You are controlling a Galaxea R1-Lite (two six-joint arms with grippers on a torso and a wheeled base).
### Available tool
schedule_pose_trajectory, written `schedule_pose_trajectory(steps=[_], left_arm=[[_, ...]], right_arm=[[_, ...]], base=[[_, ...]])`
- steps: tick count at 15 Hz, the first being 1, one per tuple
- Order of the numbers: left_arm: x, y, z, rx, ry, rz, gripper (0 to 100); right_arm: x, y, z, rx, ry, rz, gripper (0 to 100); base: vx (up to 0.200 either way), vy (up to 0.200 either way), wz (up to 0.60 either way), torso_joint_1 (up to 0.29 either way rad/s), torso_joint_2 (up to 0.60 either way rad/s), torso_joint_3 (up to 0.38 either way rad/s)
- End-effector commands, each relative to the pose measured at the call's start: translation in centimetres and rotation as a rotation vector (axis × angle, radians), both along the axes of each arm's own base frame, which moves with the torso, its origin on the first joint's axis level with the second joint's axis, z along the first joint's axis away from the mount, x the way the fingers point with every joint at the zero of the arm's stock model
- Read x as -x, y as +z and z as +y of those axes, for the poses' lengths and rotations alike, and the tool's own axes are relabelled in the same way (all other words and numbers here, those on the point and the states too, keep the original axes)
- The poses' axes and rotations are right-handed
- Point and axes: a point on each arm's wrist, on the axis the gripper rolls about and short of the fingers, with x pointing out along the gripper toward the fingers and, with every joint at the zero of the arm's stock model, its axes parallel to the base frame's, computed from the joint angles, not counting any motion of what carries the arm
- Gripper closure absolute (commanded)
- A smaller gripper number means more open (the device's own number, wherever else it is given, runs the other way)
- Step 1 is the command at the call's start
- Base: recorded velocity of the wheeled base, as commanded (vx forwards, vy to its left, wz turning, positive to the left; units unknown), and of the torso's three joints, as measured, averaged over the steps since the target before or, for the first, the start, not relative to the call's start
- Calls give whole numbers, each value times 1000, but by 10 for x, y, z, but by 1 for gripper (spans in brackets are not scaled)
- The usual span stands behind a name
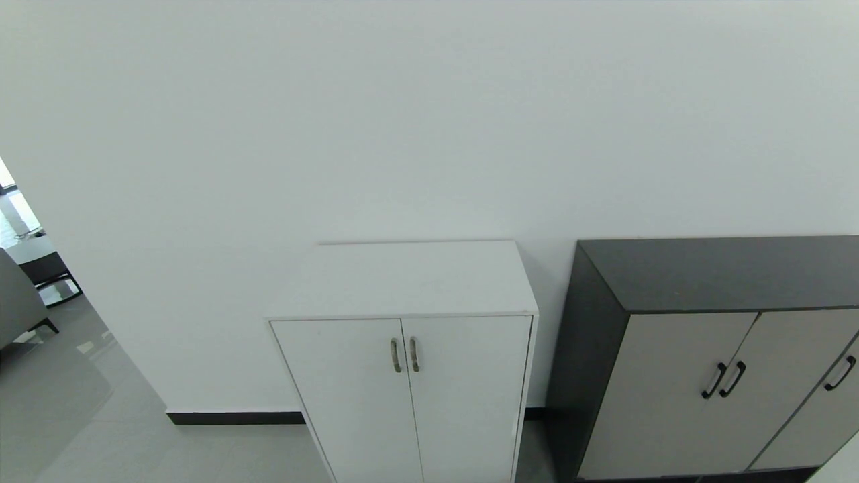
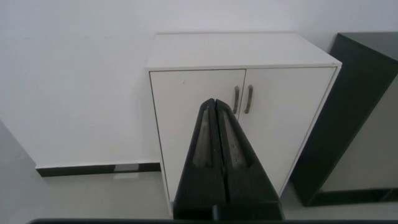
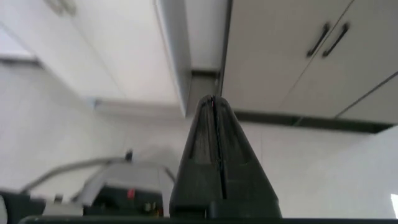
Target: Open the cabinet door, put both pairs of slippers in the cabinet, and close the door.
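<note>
A white two-door cabinet (image 1: 402, 362) stands against the wall with both doors shut and two metal handles (image 1: 405, 355) side by side at the middle. The left wrist view faces the white cabinet (image 2: 205, 106) head-on, with my left gripper (image 2: 215, 104) shut and empty some way short of its doors. My right gripper (image 3: 214, 101) is shut and empty, held well above the floor and pointing toward the gap between the white cabinet (image 3: 124, 43) and the dark one.
A dark cabinet (image 1: 711, 349) with grey doors and black handles stands right of the white one, a narrow gap between them. Light tiled floor (image 1: 134, 443) spreads to the left, where a grey chair (image 1: 17, 302) sits at the edge.
</note>
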Motion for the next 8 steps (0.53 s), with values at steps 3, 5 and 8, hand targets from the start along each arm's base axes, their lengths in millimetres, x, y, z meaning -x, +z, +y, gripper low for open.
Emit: schedule_pose_trajectory(steps=[3,5,8], left_arm=[[0,0,0,2,1,0,100],[0,0,0,2,5,0,100],[0,0,0,5,10,-1,100]], right_arm=[[27,-1,-3,-40,-50,-340,100],[26,-1,-3,-51,-87,-335,100],[33,-3,-2,-9,-168,-425,100]], base=[[0,0,0,0,0,0],[0,0,0,0,0,0],[0,0,0,0,0,0]])
